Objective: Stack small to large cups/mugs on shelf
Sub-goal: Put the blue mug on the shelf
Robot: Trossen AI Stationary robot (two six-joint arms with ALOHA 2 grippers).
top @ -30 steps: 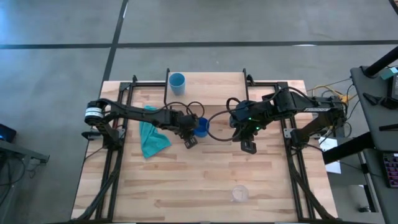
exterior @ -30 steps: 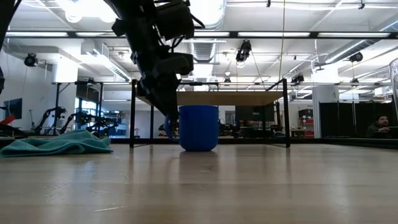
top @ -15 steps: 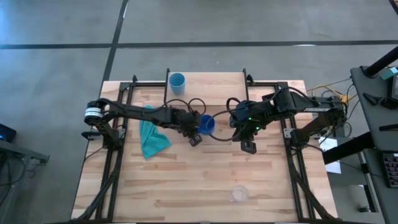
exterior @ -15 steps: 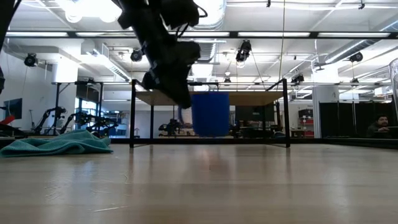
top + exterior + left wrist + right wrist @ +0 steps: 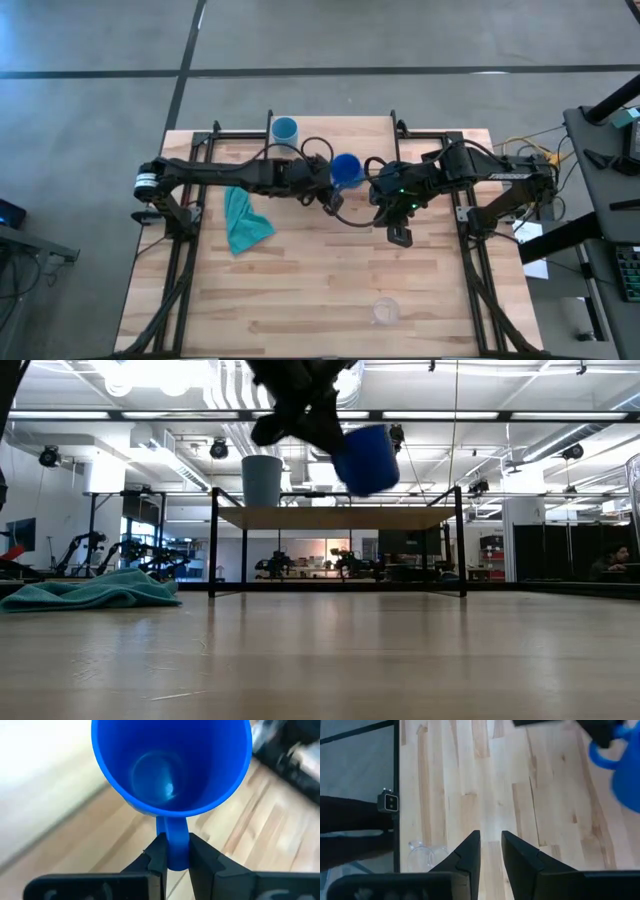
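Note:
My left gripper [image 5: 330, 188] [image 5: 173, 856] is shut on the royal-blue mug [image 5: 346, 169] [image 5: 366, 458], high above the shelf [image 5: 340, 132] [image 5: 340, 517]. The small light-blue cup [image 5: 285, 130] [image 5: 262, 480] stands upright on its base at the shelf's left end. The clear cup [image 5: 384, 311] [image 5: 422, 852] stands on the table near the near edge. My right gripper [image 5: 399, 236] [image 5: 490, 845] waits over the table's middle, right of the mug, fingers slightly open and holding nothing. My left gripper pinches the mug's handle [image 5: 172, 827] between its two fingers [image 5: 157, 855], which lie one on each side of the loop. It comes at the handle from the table's left and near side. The mug is lifted clear and tilted, its mouth facing the wrist camera.
A teal cloth [image 5: 242, 218] [image 5: 90, 590] lies crumpled on the table's left part. The shelf's thin black legs [image 5: 213, 545] stand on the far half of the table. Black frame rails [image 5: 185, 260] run along both table sides.
My left gripper has lifted the royal-blue mug off the table and carried it up and toward the far edge and right, to above the shelf's height. The mug stood upright on the table before and now hangs tilted in the air. The gripper has closed on it.

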